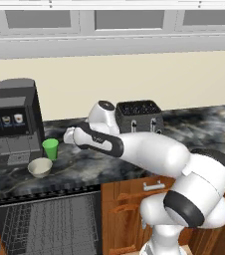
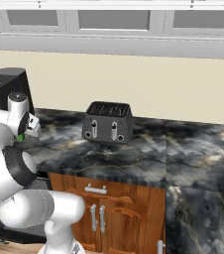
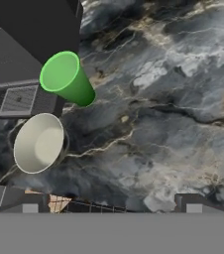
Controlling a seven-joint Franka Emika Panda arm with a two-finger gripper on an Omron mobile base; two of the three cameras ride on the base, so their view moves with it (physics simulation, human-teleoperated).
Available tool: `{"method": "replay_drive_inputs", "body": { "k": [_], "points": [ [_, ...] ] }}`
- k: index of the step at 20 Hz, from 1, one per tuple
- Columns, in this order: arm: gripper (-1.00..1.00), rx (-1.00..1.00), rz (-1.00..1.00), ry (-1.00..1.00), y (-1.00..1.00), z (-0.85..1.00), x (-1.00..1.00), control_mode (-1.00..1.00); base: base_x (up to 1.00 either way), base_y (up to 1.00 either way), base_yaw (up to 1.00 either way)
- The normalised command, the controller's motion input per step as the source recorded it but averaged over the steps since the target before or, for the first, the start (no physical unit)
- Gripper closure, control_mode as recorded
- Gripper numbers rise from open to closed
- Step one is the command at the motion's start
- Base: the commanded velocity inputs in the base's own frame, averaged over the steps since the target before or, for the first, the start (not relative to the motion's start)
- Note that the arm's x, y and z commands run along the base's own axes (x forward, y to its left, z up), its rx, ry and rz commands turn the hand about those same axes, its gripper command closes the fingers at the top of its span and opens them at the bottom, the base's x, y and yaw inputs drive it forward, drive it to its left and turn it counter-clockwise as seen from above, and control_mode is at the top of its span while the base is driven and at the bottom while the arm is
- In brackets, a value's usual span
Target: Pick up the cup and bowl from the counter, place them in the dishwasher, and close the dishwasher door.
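The white robot arm with dark joints [image 1: 154, 154] bends low and reaches out to its left. Its wrist points down and sideways. The two-finger gripper [image 3: 111, 201] at its end is spread wide, with its dark fingertips [image 3: 191, 203] far apart, holding nothing.

Two cameras sit behind the arm, one on its left and one on its right. Both look forward and down at the same counter [image 1: 84, 167] and toaster [image 2: 108, 122]. A third camera looks down from close above the counter, cup [image 3: 67, 79] and bowl [image 3: 38, 142].
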Motion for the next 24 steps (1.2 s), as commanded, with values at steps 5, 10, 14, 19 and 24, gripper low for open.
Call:
{"method": "replay_drive_inputs", "body": {
  "k": [5, 10, 14, 19, 24],
  "points": [
    [-1.00, 0.00, 0.00, 0.00, 0.19, 0.00, 0.23, -1.00, 0.00, 0.00, 0.00],
    [-1.00, 0.00, 0.00, 0.00, 0.17, 0.00, 0.24, -1.00, 0.00, 0.00, 0.00],
    [-1.00, 0.00, 0.00, 0.00, 0.17, -0.04, 0.30, -1.00, 0.00, 0.00, 0.00],
    [-1.00, 0.00, 0.00, 0.00, 0.17, -0.16, 0.31, -1.00, 0.00, 0.00, 0.00],
    [-1.00, 0.00, 0.00, 0.00, 0.21, -0.31, 0.36, -1.00, 0.00, 0.00, 0.00]
  ]
}}
